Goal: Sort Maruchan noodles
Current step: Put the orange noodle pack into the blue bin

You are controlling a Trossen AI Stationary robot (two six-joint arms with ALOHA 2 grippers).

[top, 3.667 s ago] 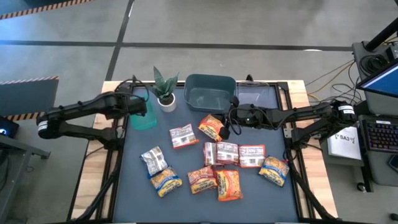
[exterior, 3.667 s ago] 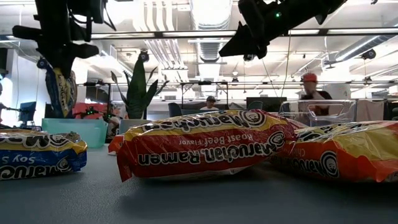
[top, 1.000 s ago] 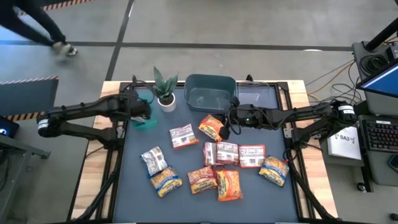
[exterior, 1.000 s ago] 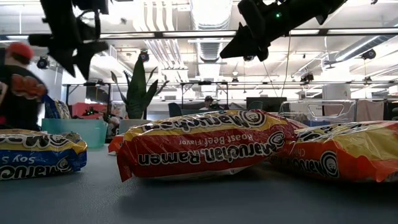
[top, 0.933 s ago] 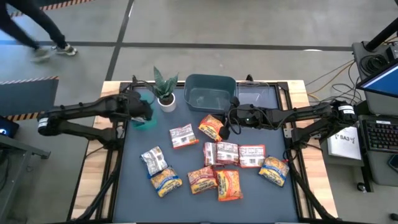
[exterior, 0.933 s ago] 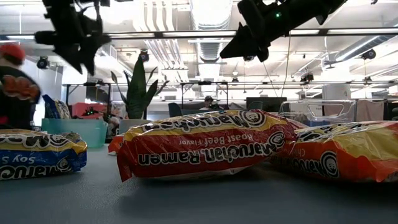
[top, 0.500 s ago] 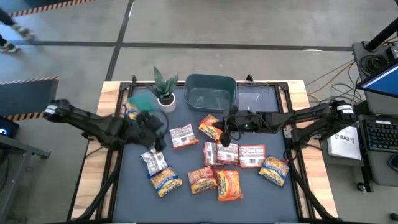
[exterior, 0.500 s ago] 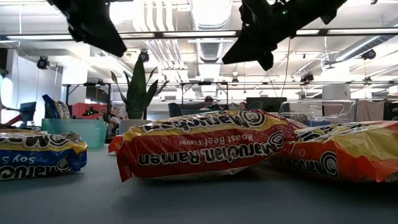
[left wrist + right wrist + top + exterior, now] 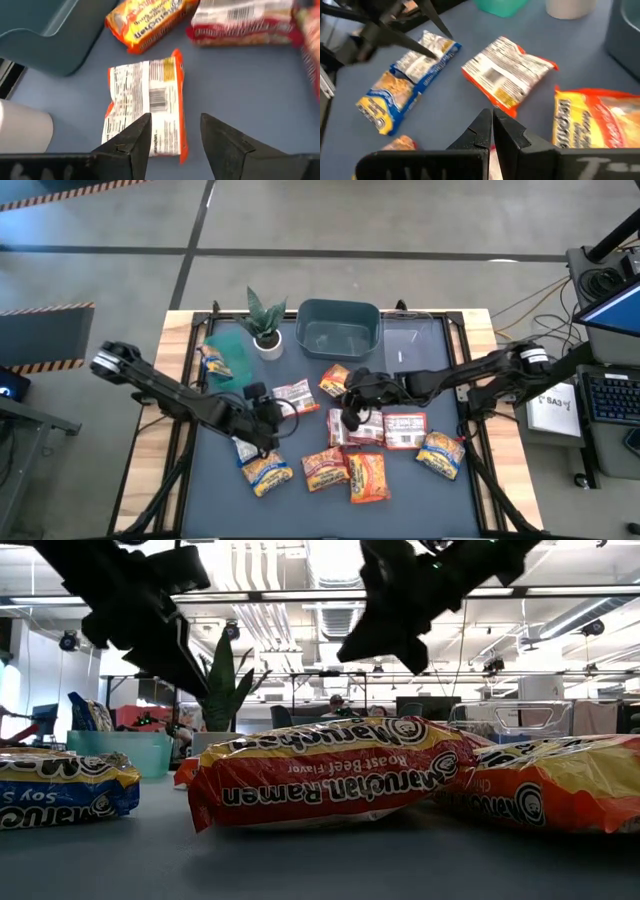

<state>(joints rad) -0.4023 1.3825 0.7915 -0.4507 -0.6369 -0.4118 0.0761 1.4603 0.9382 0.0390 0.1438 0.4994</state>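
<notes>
Now the left tool (image 9: 268,423) hangs with its fingers (image 9: 131,142) parted and nothing between them, low over the desk (image 9: 470,495), just above the silver-blue packet (image 9: 243,448) at the left of the spread. Its wrist view looks past the fingers at a face-down orange-edged packet (image 9: 145,106) lying flat near the dark bin (image 9: 339,326). The right tool (image 9: 349,418) is clenched with nothing in it, poised over the red-and-white packets (image 9: 378,428) in the middle. About ten packets lie loose on the desk; one blue-yellow packet (image 9: 213,360) sits in the teal tray (image 9: 231,347), next to the potted plant (image 9: 266,320).

I judge the step to be the reach for a next packet. The next move calls for lowering the left tool squarely over one packet, fingers straddling its crinkled edge, without catching a neighbour.
</notes>
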